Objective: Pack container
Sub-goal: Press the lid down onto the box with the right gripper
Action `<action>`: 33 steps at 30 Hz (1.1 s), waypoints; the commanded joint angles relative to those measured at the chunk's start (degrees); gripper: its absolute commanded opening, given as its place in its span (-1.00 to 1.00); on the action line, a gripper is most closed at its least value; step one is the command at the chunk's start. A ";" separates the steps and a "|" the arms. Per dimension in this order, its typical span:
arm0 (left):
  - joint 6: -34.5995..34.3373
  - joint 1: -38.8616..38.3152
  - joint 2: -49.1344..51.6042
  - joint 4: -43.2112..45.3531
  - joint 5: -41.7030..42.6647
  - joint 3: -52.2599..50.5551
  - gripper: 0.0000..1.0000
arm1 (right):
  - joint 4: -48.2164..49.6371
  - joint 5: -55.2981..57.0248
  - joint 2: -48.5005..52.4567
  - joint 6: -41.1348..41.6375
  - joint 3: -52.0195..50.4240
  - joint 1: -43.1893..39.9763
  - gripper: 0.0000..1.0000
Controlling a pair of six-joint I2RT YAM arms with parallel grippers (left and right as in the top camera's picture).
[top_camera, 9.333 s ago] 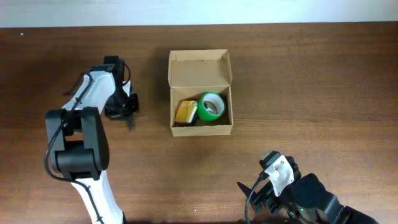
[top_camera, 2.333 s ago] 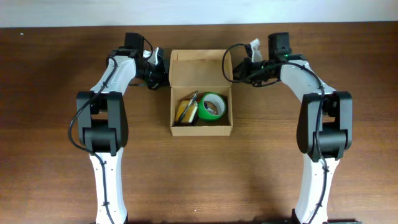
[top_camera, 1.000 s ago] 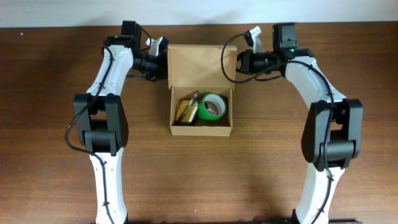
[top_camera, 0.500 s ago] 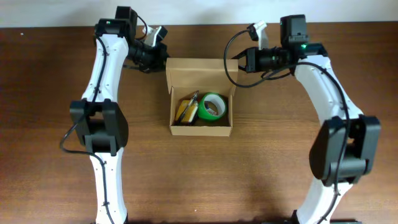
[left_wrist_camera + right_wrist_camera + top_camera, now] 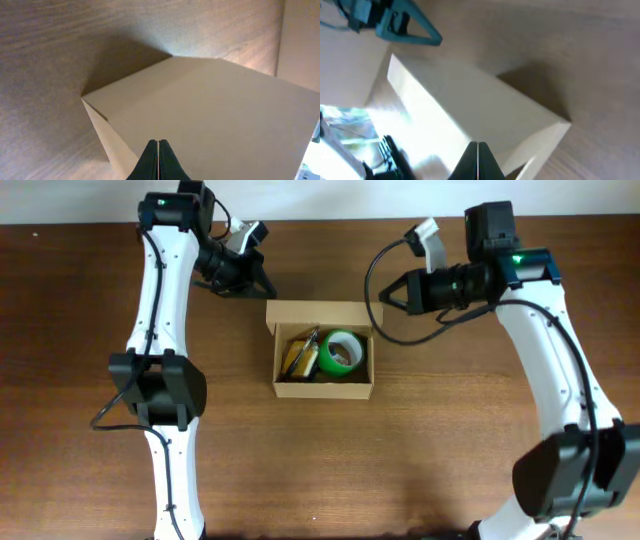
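The container (image 5: 320, 388) is a tan cardboard box in the middle of the table. Its hinged lid (image 5: 318, 313) stands up at the back edge, tipped forward. Inside lie a green tape roll (image 5: 342, 352), a yellow block (image 5: 297, 360) and a thin dark pen-like item (image 5: 309, 338). My left gripper (image 5: 264, 284) is shut and empty behind the lid's left corner. My right gripper (image 5: 386, 293) is shut and empty behind the right corner. In each wrist view the closed tips (image 5: 158, 143) (image 5: 477, 145) point at the lid's plain outer face (image 5: 210, 110) (image 5: 485, 110).
Brown wooden table (image 5: 450, 440) all round the box. A pale wall strip (image 5: 320, 198) runs along the far edge. In the right wrist view the other arm's gripper (image 5: 405, 25) shows beyond the lid.
Both arms have lifted and drawn closer together at the lid's back corners. The lid has swung from lying flat behind the box to standing and leaning forward.
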 commanded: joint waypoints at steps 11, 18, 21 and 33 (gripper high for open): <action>1.36 -1.38 -8.31 -0.44 -5.18 1.60 -0.96 | -8.11 20.13 -3.15 -1.66 1.07 17.40 -0.93; 0.83 -1.36 -11.47 -0.44 -7.10 1.60 -0.96 | -8.13 21.44 -3.37 -0.22 1.09 21.03 -0.93; 0.37 -1.38 -12.24 -0.44 -8.28 1.60 -0.96 | -8.15 21.46 -3.48 -0.20 1.07 21.40 -0.93; -0.50 -1.38 -12.79 -0.44 -11.13 1.60 -0.94 | -6.16 32.04 0.96 -0.17 1.03 25.40 -0.93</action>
